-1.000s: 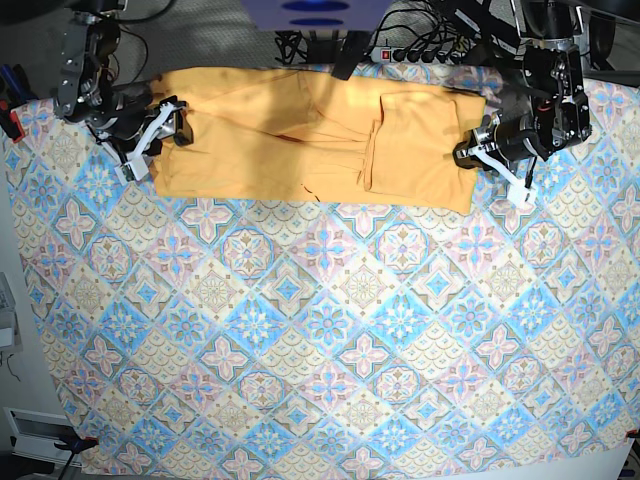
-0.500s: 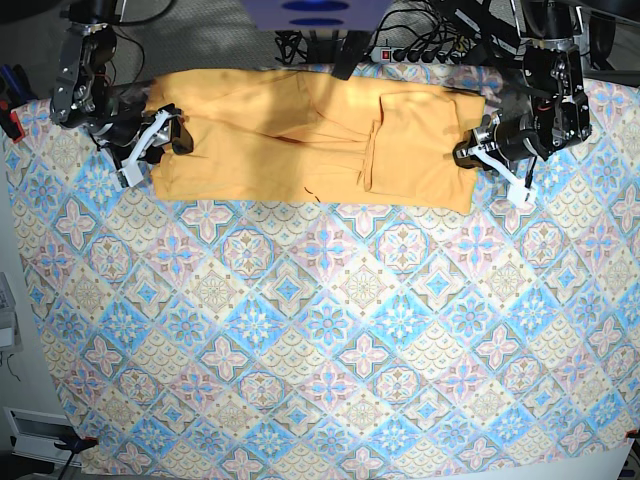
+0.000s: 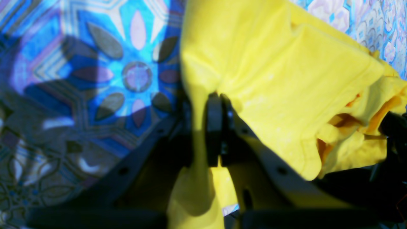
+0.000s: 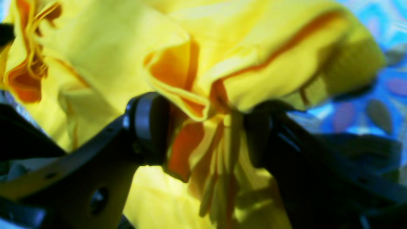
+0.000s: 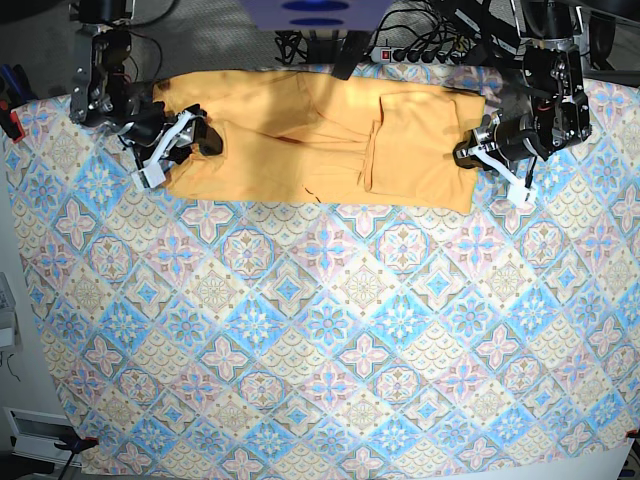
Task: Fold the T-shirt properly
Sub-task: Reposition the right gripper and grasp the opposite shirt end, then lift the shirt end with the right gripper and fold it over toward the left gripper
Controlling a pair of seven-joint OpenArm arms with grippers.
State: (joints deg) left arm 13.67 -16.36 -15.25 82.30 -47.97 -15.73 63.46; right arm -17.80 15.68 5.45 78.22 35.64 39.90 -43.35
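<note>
Two grippers sit at opposite ends of the T-shirt, which lies as a long band across the far edge of the tablecloth, close under the robot's base. From where I stand, the cloth looks already doubled lengthwise: a sleeve-like flap is turned in on the side of the left arm, and the near hem runs fairly straight. I judge that this is roughly the middle of the job. The first fold seems made, but the band has not yet been brought end to end, and no compact rectangle exists so far.

The left gripper is pressed together on a thin layer at the shirt's end; in its wrist view the T-shirt runs right between the two pads, which nearly touch through the fabric. The right gripper stands spread wide at the other end. In its wrist view the T-shirt bunches in several gathered pleats between the fingers, filling the gap without being squeezed flat, so I would call it straddling the cloth rather than clamping it.

What remains, as I read it, is for that right side to take hold, then for one end to be carried over onto the other and smoothed. The rumpled middle, with its shadowed creases, will probably need flattening too.
</note>
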